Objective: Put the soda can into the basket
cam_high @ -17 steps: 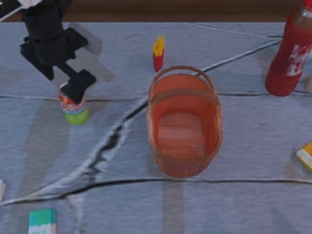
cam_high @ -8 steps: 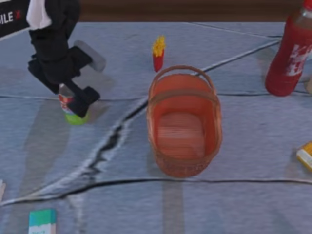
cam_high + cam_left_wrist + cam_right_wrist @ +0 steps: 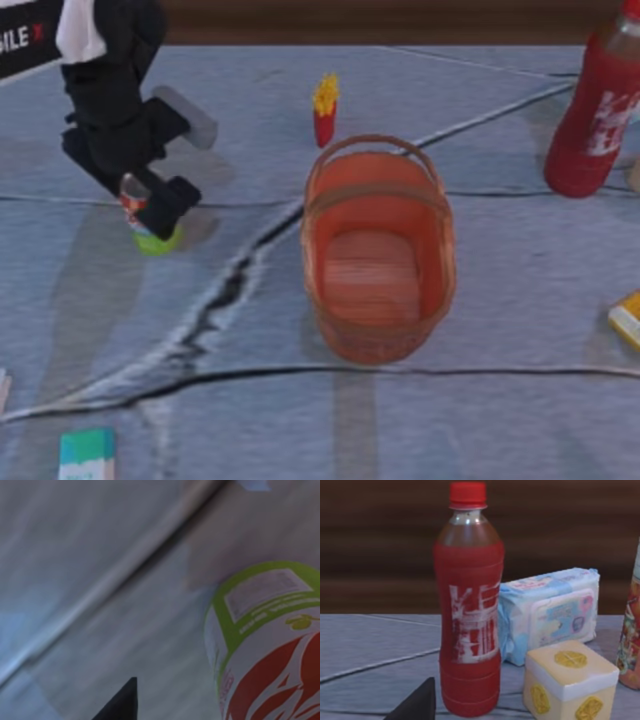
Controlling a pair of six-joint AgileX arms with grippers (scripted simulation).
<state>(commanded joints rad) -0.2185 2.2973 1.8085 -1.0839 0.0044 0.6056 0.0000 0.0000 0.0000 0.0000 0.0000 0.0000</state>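
Observation:
The soda can (image 3: 150, 238), red above and lime-green below, stands upright at the table's left and is mostly hidden under my left arm. My left gripper (image 3: 146, 208) is lowered over it and open, one finger on each side of the can. The left wrist view shows the can (image 3: 270, 645) close up, with a gap between it and one dark fingertip (image 3: 125, 705). The orange-red basket (image 3: 436, 250) sits at the table's middle, to the right of the can, with nothing in it. My right arm is out of the top view; one of its fingertips (image 3: 422, 700) shows, and nothing is held.
A small fries carton (image 3: 324, 110) stands just behind the basket. A tall red bottle (image 3: 595, 115) is at the far right, with a wipes pack (image 3: 550, 610) and a yellow cube (image 3: 570, 680) beside it. A teal box (image 3: 85, 452) lies at the front left.
My left gripper has come down over the soda can, so that less of the can shows. The can and the basket have not moved.

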